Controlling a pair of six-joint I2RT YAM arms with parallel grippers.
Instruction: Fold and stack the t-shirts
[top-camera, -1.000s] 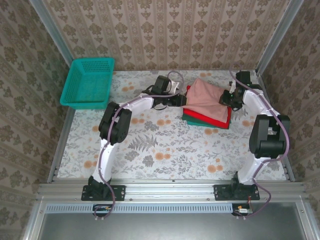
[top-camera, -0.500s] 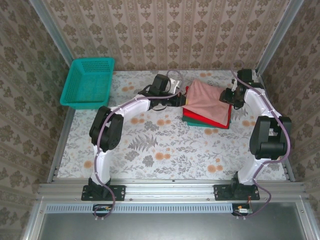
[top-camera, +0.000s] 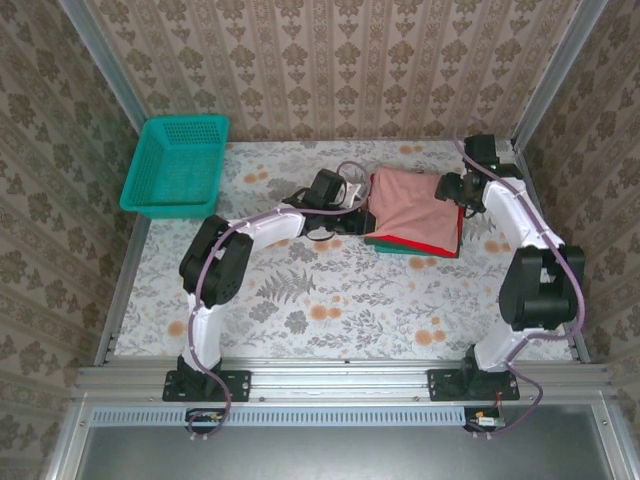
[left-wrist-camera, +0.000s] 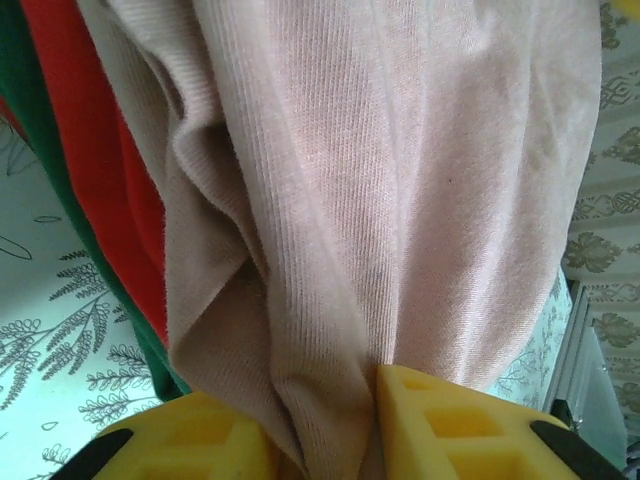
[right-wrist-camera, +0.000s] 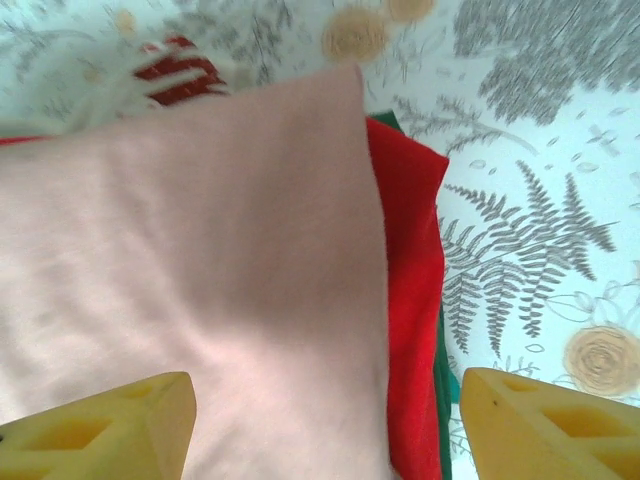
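Observation:
A folded dusty-pink t-shirt (top-camera: 410, 200) lies on top of a red t-shirt (top-camera: 436, 245) and a dark green t-shirt (top-camera: 384, 243) at the back right of the table. My left gripper (top-camera: 365, 222) is at the stack's left edge. In the left wrist view a bunched fold of the pink t-shirt (left-wrist-camera: 400, 180) fills the gap between the yellow fingers (left-wrist-camera: 450, 420), so the left gripper (left-wrist-camera: 330, 425) is shut on it. My right gripper (top-camera: 452, 192) is at the stack's right edge. It stands open (right-wrist-camera: 325, 420) above the pink t-shirt (right-wrist-camera: 200, 250) and the red edge (right-wrist-camera: 410, 280).
A teal mesh basket (top-camera: 180, 165) stands at the back left. The table (top-camera: 330, 290) has a floral cover, and metal rails run along its sides and front edge. Papered walls close in the back and both sides.
The pink t-shirt has been pulled flatter and squarer over the stack. My right gripper has opened and let go of it. My left gripper has shifted toward the near side along the left edge.

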